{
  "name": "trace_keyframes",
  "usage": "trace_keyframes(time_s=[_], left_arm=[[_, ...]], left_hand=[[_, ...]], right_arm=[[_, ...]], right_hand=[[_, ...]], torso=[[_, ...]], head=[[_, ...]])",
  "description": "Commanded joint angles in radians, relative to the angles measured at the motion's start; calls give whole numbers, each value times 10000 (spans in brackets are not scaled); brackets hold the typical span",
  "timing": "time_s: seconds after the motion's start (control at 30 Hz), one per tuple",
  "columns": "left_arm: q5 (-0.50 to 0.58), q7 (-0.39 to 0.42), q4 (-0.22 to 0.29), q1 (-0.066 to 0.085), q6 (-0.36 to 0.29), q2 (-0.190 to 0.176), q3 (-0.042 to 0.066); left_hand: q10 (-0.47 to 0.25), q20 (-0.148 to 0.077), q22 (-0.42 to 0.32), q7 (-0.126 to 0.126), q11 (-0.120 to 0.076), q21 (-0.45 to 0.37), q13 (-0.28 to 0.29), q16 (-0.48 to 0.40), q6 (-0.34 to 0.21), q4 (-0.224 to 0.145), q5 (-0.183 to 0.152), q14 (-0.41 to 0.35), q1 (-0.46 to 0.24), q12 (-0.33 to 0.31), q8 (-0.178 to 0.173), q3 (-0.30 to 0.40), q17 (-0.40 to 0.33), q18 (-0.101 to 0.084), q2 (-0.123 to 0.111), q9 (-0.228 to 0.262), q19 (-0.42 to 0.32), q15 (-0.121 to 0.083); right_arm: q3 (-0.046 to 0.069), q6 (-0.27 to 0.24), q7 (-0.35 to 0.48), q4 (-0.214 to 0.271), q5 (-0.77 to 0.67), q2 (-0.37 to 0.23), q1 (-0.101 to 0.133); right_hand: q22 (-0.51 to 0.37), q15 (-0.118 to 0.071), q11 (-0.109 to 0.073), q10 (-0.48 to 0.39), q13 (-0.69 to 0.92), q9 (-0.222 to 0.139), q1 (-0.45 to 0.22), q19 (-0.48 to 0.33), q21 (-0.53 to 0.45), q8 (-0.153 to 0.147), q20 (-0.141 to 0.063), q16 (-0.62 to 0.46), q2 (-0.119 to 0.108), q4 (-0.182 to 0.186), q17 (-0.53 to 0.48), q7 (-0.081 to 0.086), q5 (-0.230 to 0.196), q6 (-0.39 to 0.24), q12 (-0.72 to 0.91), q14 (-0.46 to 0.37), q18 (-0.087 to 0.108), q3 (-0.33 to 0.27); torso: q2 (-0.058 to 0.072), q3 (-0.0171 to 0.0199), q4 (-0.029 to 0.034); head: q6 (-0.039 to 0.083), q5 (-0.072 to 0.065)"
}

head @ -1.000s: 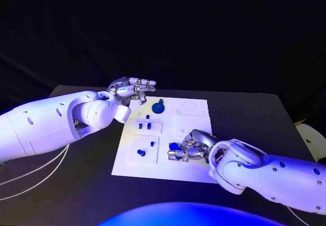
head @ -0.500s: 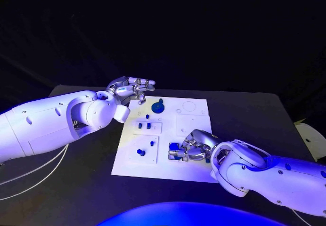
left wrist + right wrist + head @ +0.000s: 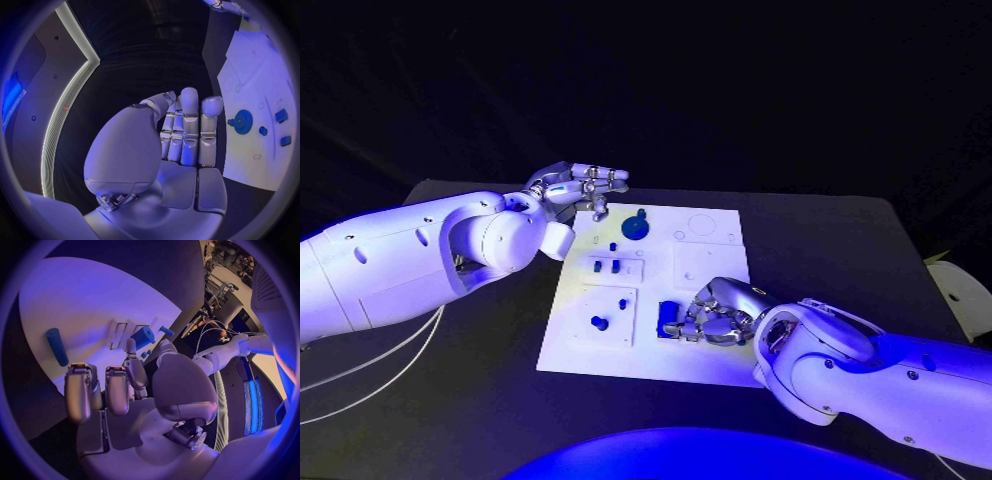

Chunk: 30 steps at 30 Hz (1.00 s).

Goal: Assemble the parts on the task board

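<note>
The right hand [image 3: 710, 320] is curling over a small blue part [image 3: 672, 311] at the task board [image 3: 705, 368]'s near edge; can't tell if it's gripped. Probably light, rigid, slippery: pinch its sides. Farther off, the left hand [image 3: 583, 187] is hovering, holding nothing.

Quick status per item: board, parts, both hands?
White task board: flat on the black table.
Blue gear-shaped part: lying on the board's far end.
Blue cylinder part: sitting in the board's rectangular slot.
Left robot hand: off the board's far corner, holding nothing.
Right robot hand: fingers curled around a blue part; grip unclear.
</note>
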Motion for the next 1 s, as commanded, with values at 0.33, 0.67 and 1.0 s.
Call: trace_keyframes(time_s=[0.33, 0.67, 1.0], left_arm=[[50, 45, 22, 2, 177, -5, 4], [50, 33, 25, 2, 188, -13, 3], [49, -11, 30, 3, 234, -28, 2]], left_hand=[[-76, 1, -10, 56, 18, -45, 2, -29, -42, -38, -8, -41, 90, 72, 9, -23, -18, 195, 49, -10, -12, 5], [-79, 1, -16, 57, 19, -53, 2, -29, -42, -42, -7, -42, 96, 75, 10, -25, -19, 196, 56, -11, -14, 5], [-83, 1, -25, 59, 22, -67, 1, -29, -43, -41, -8, -43, 93, 76, 10, -31, -20, 198, 58, -13, -21, 7]], right_arm=[[-3, 443, 78, -142, -286, 87, -11], [-2, 347, -44, -530, -216, 288, -10], [-2, 582, 23, -598, -253, 277, -9]], right_hand=[[2316, -73, -77, 197, 156, 106, 1082, 605, 194, 108, -62, 99, 454, -55, 1167, -123, 575, 209, 184, 744, -55, 238], [2369, -117, -134, 346, 329, 149, 1097, 686, 390, 152, -100, 168, 814, 22, 1297, -190, 758, 357, 371, 773, -95, 236], [2369, -157, -172, 375, 365, 195, 1935, 685, 392, 137, -146, 177, 683, -318, 1315, -221, 18, 364, 370, 773, -96, 232]], torso=[[-1, -6, 16], [3, -6, 8], [2, 2, 5]], head=[[-3, 5], [-9, 13], [-30, 28]])
